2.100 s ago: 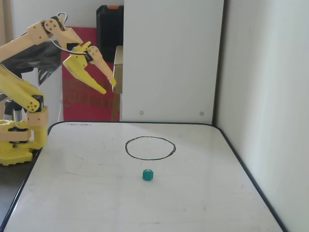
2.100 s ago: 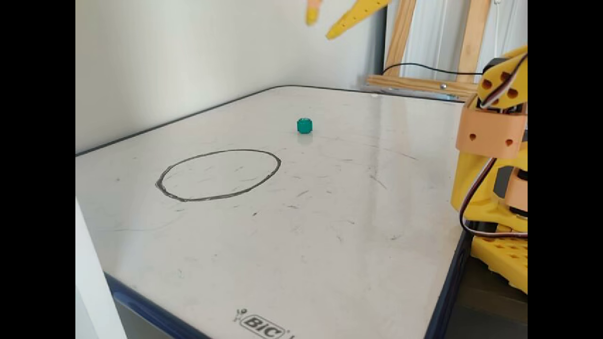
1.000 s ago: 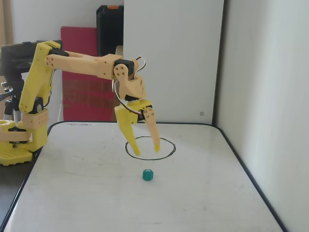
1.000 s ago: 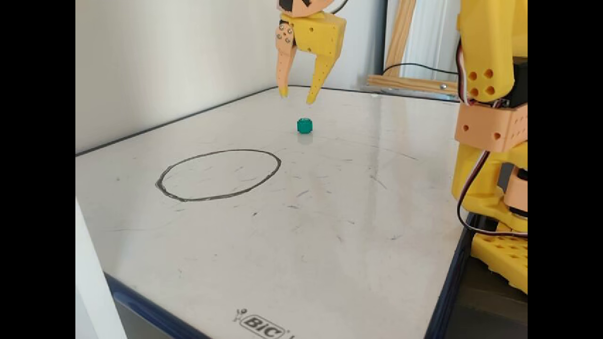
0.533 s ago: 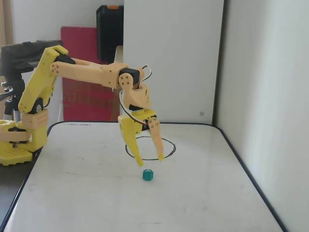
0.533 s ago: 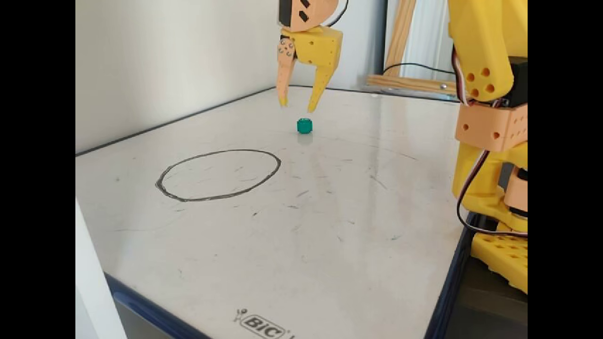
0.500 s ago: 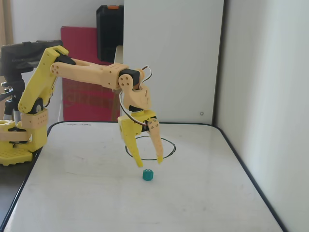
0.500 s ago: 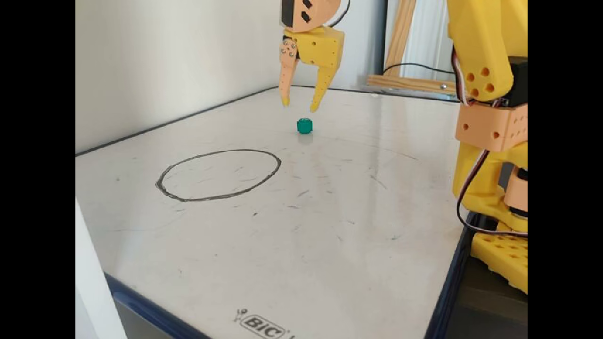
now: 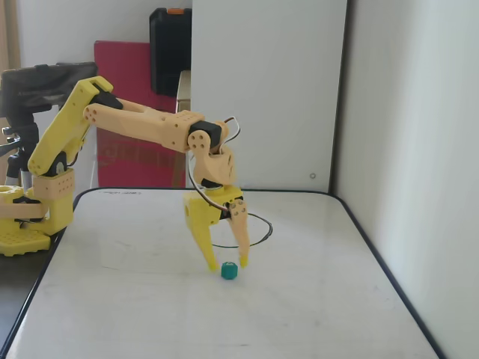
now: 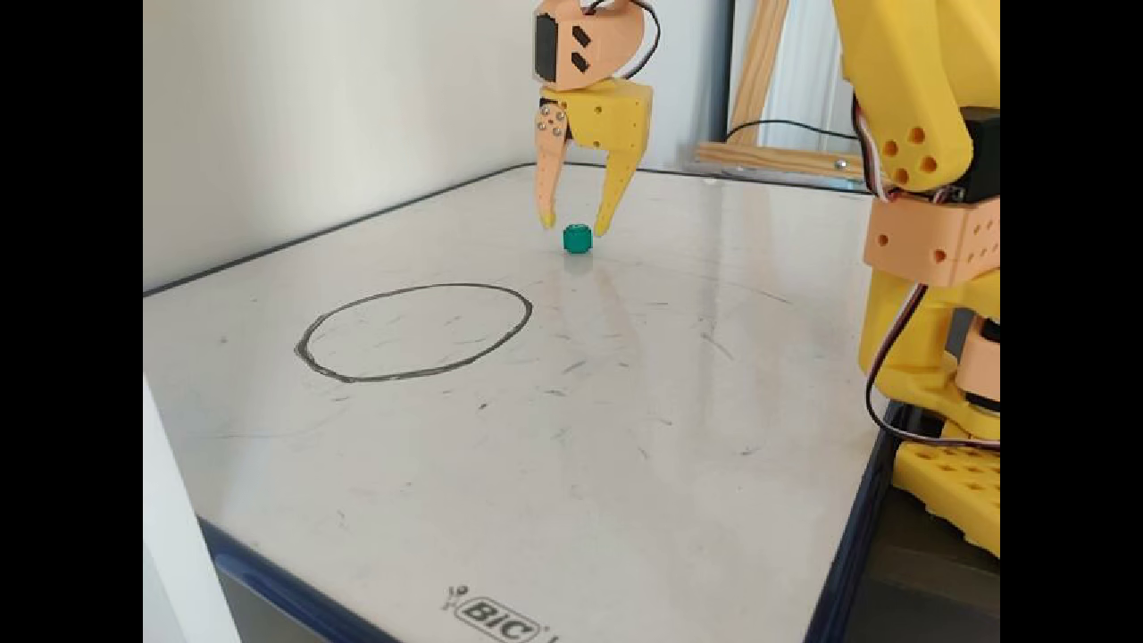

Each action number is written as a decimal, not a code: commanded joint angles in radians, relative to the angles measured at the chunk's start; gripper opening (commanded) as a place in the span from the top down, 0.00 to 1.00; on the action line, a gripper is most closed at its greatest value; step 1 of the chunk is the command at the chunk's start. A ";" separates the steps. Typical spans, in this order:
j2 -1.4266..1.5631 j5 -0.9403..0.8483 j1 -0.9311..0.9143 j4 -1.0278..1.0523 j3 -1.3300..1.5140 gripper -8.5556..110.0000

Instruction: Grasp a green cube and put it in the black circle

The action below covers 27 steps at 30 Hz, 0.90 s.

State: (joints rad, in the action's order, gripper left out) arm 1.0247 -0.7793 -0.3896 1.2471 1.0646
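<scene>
The small teal-green cube [image 9: 229, 271] [image 10: 578, 238] rests on the white board, outside the black circle [image 9: 258, 224] [image 10: 413, 331]. My yellow gripper [image 9: 228, 265] [image 10: 573, 228] points straight down, open, with its two fingertips low on either side of the cube and just above the board. The jaws straddle the cube without closing on it. In one fixed view the gripper covers the left part of the circle.
The whiteboard [image 9: 150, 314] [image 10: 625, 429] has a dark rim. A white wall stands close along one long side [image 9: 419, 149]. The arm's yellow base [image 9: 26, 217] [image 10: 946, 357] sits at a board corner. A white panel and red and black boxes stand behind.
The arm has swung out from its folded pose over the board and lowered. In the last half second the open gripper dropped from above the cube to around it. The cube has not moved.
</scene>
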 commanded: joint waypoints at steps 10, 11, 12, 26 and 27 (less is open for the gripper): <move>-0.014 0.002 0.003 -0.008 -0.049 0.91; -0.015 0.005 0.003 -0.006 -0.052 0.93; -0.015 0.006 0.003 -0.005 -0.052 0.93; 0.153 0.094 0.064 0.218 -0.282 0.93; 0.198 0.112 0.086 0.249 -0.295 0.93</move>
State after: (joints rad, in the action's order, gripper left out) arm 1.0999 -0.6934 -0.3375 1.4435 0.8391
